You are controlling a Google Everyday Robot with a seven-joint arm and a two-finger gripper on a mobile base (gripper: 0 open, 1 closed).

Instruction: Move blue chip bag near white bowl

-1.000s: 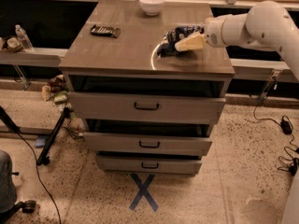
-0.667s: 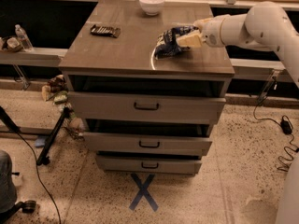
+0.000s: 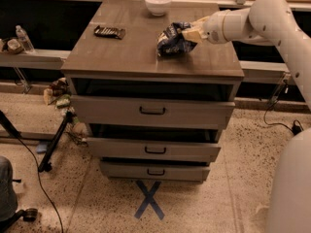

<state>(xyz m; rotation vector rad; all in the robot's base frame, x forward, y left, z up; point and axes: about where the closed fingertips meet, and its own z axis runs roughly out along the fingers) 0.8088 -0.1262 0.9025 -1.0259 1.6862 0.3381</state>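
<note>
Brown wood makes up the flat top point(image 3: 121, 57) of a chest of drawers in a room with a speckled floor point(image 3: 243, 178). The blue chip bag point(image 3: 171, 39) is on the right half of this top. It is crumpled and shiny. I cannot tell if it rests on the wood or is lifted a little.

The gripper point(image 3: 190, 33) is at the right side of the bag, and its yellowish fingers are pinched on the bag's edge. The white arm point(image 3: 265, 18) comes in from the right of the bag.

The white bowl point(image 3: 158, 4) is behind the bag and a bit to its left, apart from it. A flat dark packet point(image 3: 109, 31) lies well to the left of the bag.

Under the bag are three drawers point(image 3: 153, 111) with dark handles, each a little open. Far below the bag, a blue tape X point(image 3: 149, 199) is stuck on the floor. Far to the left of the bag, a water bottle point(image 3: 23, 38) stands on a low shelf. Black cables point(image 3: 29, 159) lie on the floor down to the left.
</note>
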